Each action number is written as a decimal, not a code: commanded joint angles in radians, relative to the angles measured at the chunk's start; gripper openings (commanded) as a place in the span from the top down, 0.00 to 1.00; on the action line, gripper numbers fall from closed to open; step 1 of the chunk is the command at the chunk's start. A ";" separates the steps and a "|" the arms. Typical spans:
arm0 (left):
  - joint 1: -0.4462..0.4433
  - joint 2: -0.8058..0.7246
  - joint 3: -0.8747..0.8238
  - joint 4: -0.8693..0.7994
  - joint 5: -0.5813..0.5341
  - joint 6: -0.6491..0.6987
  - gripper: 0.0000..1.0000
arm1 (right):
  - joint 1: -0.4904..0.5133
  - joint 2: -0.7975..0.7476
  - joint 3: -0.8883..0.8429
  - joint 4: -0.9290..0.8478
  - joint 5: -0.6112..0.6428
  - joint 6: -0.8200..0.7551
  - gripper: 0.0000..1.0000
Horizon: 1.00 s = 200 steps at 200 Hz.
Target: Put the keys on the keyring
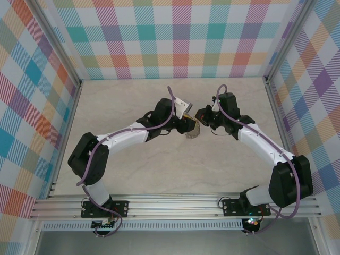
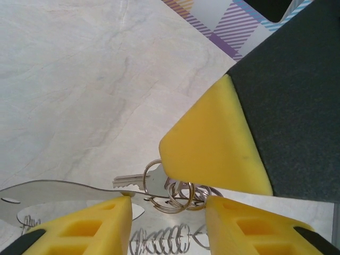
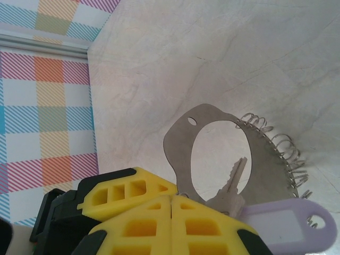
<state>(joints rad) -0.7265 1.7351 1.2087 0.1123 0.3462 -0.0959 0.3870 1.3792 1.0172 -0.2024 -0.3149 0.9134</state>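
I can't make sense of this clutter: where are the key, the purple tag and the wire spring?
key (image 3: 235, 178): right wrist view, on its toothed blade.
purple tag (image 3: 284, 223): right wrist view, on its pale label window.
wire spring (image 3: 281, 146): right wrist view, on its middle coils.

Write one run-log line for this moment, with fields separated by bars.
left gripper: coil keyring between jaws, grip unclear | right gripper: shut beside silver key | lilac tag: at key's head
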 commanded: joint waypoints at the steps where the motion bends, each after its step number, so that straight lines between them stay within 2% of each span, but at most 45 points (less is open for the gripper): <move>1: -0.014 0.008 0.028 0.062 -0.031 0.009 0.59 | 0.012 -0.008 0.034 0.036 -0.009 0.014 1.00; 51: -0.014 -0.022 -0.008 0.122 -0.063 -0.004 0.60 | 0.012 -0.009 0.029 0.029 0.000 0.008 1.00; 112: -0.014 -0.010 -0.001 0.118 -0.058 -0.004 0.59 | 0.013 -0.004 0.030 0.038 -0.010 0.013 1.00; 200: -0.013 0.021 0.017 0.128 -0.029 0.001 0.88 | 0.013 0.007 0.040 0.037 -0.010 0.015 1.00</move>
<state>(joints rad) -0.7330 1.7443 1.2049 0.1947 0.3202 -0.1051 0.3878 1.3800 1.0172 -0.1841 -0.2958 0.9134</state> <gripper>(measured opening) 0.150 0.048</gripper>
